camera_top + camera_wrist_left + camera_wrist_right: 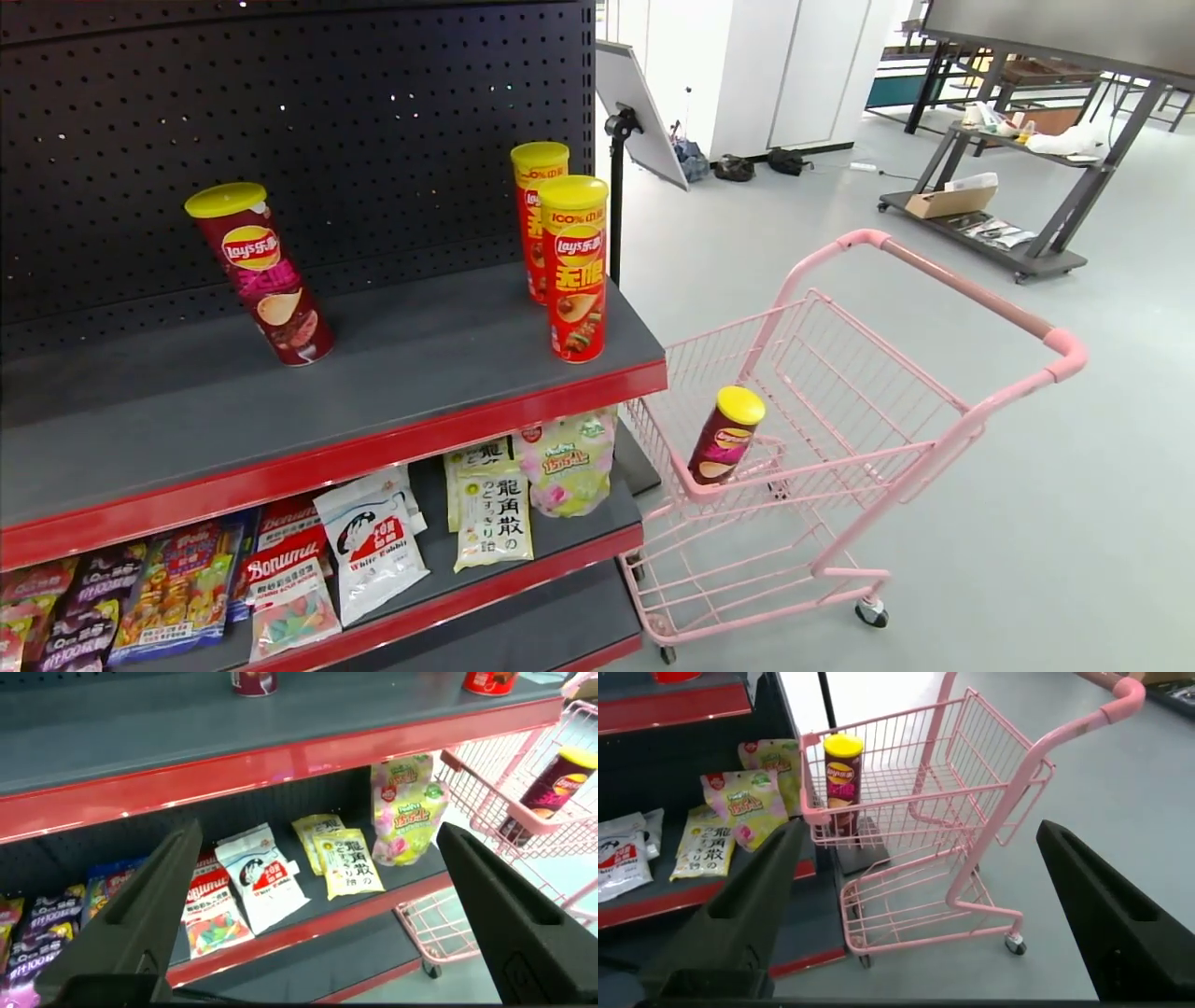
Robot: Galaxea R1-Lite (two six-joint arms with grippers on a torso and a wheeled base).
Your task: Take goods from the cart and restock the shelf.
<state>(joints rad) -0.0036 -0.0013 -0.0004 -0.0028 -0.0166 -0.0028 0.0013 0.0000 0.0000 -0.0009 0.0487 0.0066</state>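
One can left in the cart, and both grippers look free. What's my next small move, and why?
Probably bring the right gripper toward the maroon can standing upright in the upper basket of the pink cart. Its jaws stand open and empty, the cart sits on the robot's right, and the top shelf has bare space left.
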